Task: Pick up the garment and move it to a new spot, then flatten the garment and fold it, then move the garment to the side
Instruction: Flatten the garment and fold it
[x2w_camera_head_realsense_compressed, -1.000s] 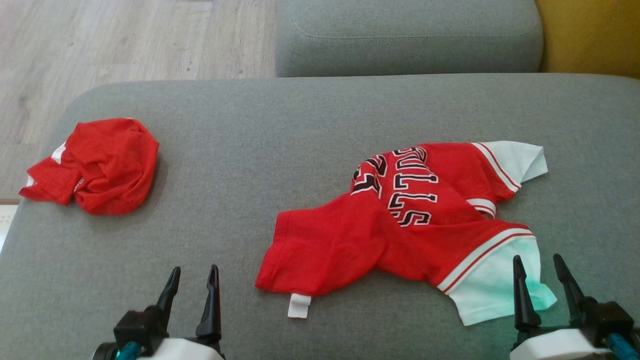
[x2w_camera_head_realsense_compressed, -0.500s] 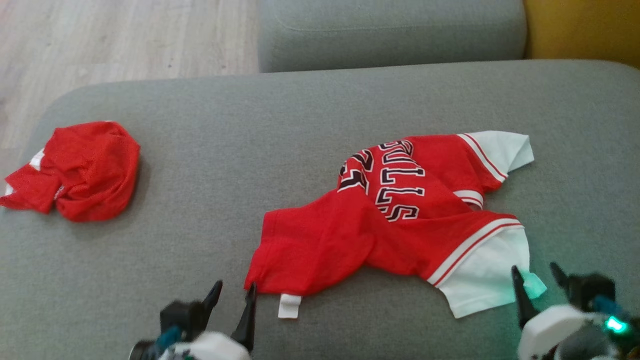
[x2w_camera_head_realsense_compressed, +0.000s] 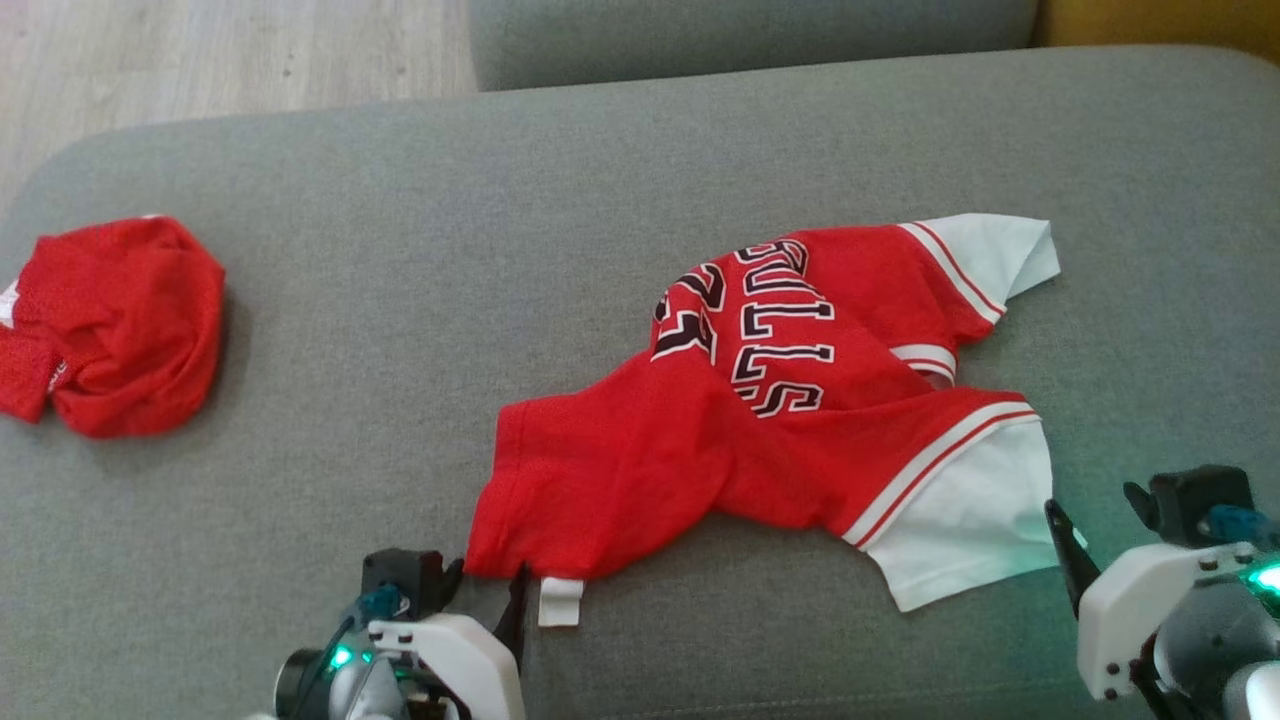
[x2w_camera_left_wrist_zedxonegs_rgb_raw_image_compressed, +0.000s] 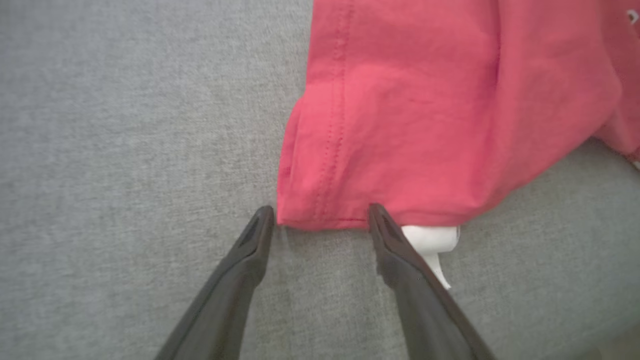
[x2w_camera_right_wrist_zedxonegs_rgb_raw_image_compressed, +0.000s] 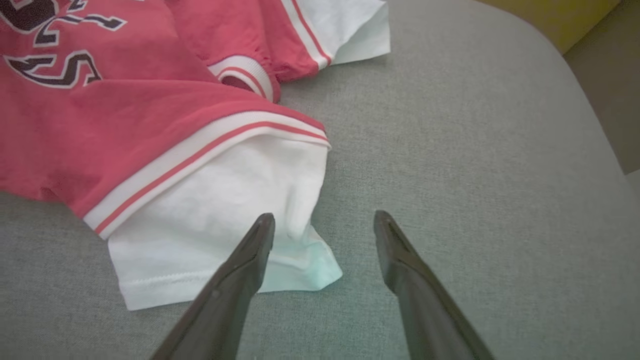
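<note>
The garment (x2w_camera_head_realsense_compressed: 640, 470) is a red jersey with white sleeves and black lettering, lying rumpled on the grey cushion (x2w_camera_head_realsense_compressed: 400, 250). My left gripper (x2w_camera_head_realsense_compressed: 483, 585) stands open at its near left hem corner. In the left wrist view the left gripper (x2w_camera_left_wrist_zedxonegs_rgb_raw_image_compressed: 320, 212) has its fingertips either side of the red hem (x2w_camera_left_wrist_zedxonegs_rgb_raw_image_compressed: 400, 125), beside a white label (x2w_camera_left_wrist_zedxonegs_rgb_raw_image_compressed: 430, 240). My right gripper (x2w_camera_head_realsense_compressed: 1092, 500) is open at the near white sleeve (x2w_camera_head_realsense_compressed: 960, 520). In the right wrist view the right gripper (x2w_camera_right_wrist_zedxonegs_rgb_raw_image_compressed: 324, 216) straddles the white sleeve's corner (x2w_camera_right_wrist_zedxonegs_rgb_raw_image_compressed: 220, 225), its left finger over the cloth.
A second red garment (x2w_camera_head_realsense_compressed: 110, 325) lies crumpled at the cushion's far left edge. Another grey cushion (x2w_camera_head_realsense_compressed: 750, 30) lies beyond, with wooden floor (x2w_camera_head_realsense_compressed: 200, 50) to its left and something yellow (x2w_camera_head_realsense_compressed: 1150, 20) at the top right. The cushion's rounded edge (x2w_camera_right_wrist_zedxonegs_rgb_raw_image_compressed: 575, 100) falls away to the right.
The head camera has tipped down and shifted. Both grippers, still open, have moved up to the jersey: the left to the hem corner, the right to the white sleeve corner.
</note>
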